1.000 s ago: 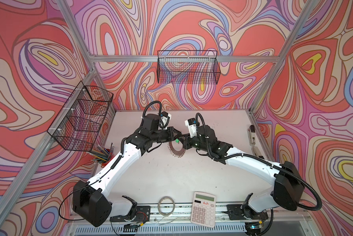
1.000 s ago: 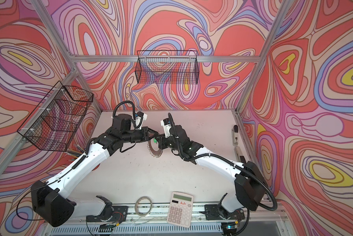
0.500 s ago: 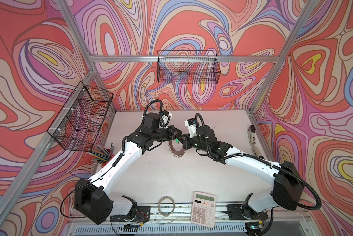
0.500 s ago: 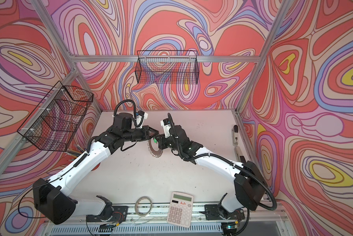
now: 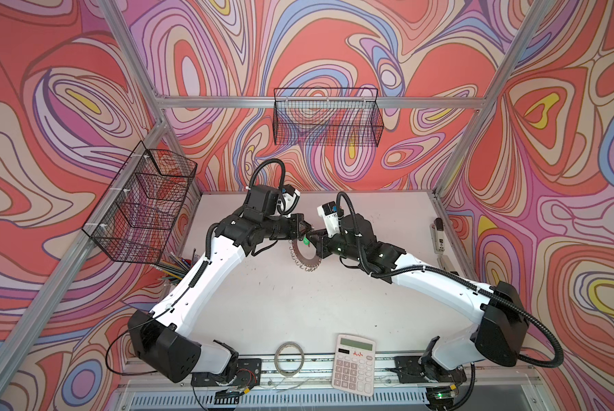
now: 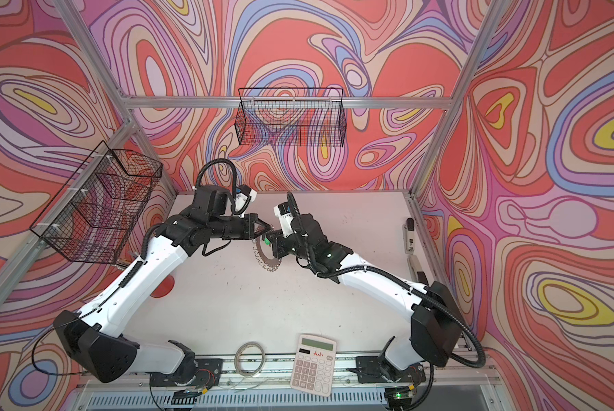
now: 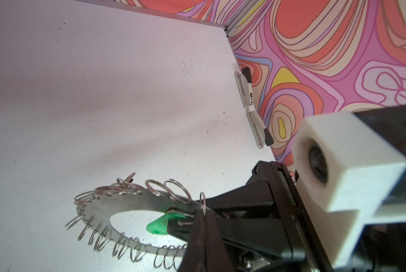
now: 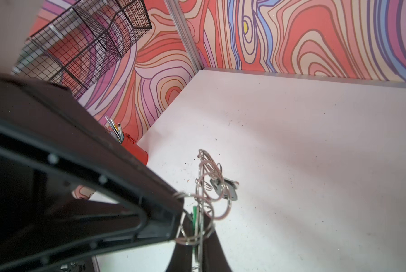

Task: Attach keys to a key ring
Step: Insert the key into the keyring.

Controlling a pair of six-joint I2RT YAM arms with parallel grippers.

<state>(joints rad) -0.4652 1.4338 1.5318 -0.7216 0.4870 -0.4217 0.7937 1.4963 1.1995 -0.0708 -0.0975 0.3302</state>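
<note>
Mid-surface, right hand (image 5: 314, 237) grips the tilted flat grey metal key ring (image 7: 126, 200), green-tagged key (image 7: 157, 226) at its tips. Left hand (image 5: 309, 232) is pinched shut on a rim clip. White surface (image 5: 298, 313) lies open toward 6 o'clock.

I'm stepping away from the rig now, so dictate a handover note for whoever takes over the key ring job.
The right hand is shut on the flat grey metal key ring, held tilted.
The left hand is shut, tip at a small wire ring on its rim; an actual grip is unclear.
The silver key with bright green oval tag sits at the right hand's tips, in the centre hole.
The silver key with black tag seems to hang among the rim's rings.
Done: probably the black one. Left: threading on the green one.
</note>
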